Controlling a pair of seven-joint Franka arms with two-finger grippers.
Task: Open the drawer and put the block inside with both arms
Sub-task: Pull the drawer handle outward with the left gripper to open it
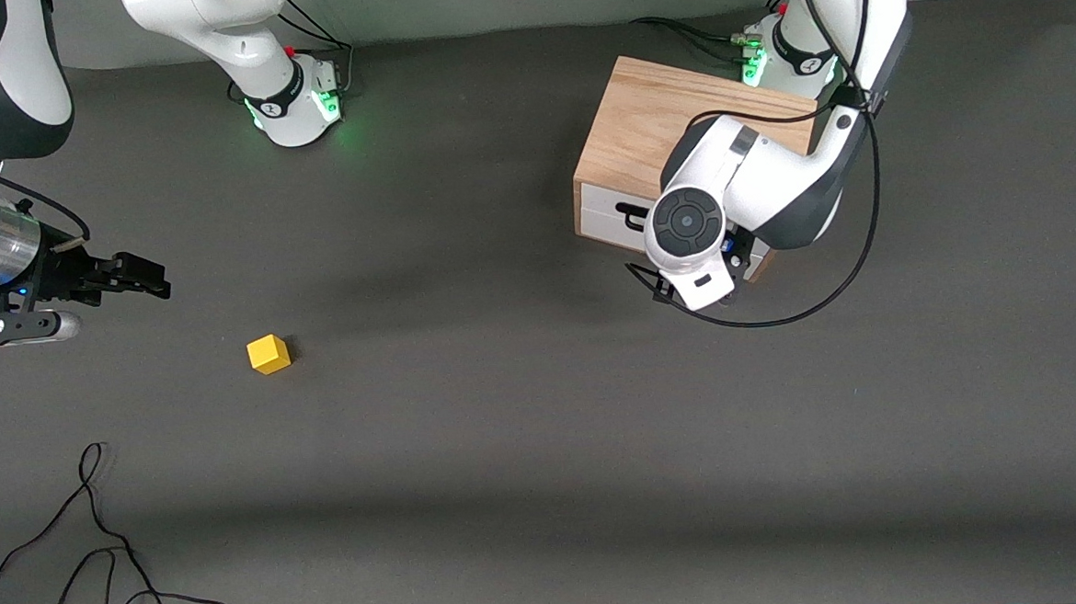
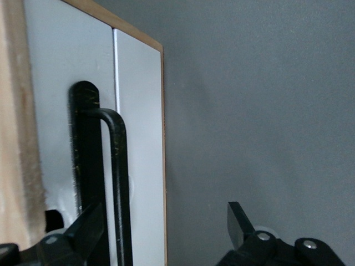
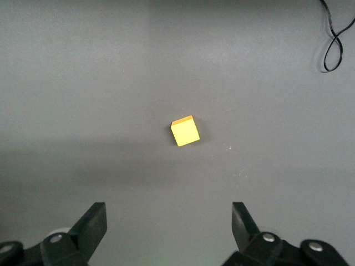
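The left gripper (image 2: 161, 230), a black two-finger hand on the white arm, stands spread wide in front of the white front panel of the drawer (image 2: 138, 127), with one finger (image 2: 89, 224) seeming to lie against or just beside the black wire bar handle (image 2: 119, 183) and the other well out over bare table; nothing is clamped. To do this step well, it probably needs to shift so the bar sits between the fingers, then close squarely on it and pull straight out along the drawer's travel, since an off-centre or slanted pull might drag the light-wood box cabinet (image 1: 648, 117) across the dark grey table mat (image 1: 544, 412) instead of sliding the drawer. The drawer looks closed, flush with the cabinet, which sits toward the left arm's end of the table. The right gripper (image 3: 169, 227), likewise spread wide and empty, hangs over the mat toward the right arm's end, looking down on the small bright yellow cube block (image 3: 184, 131). The block lies on the mat near that gripper, well apart from the cabinet and nearer the front camera than it. A loose black cable (image 1: 100, 555) lies nearer the front camera again, clear of both.
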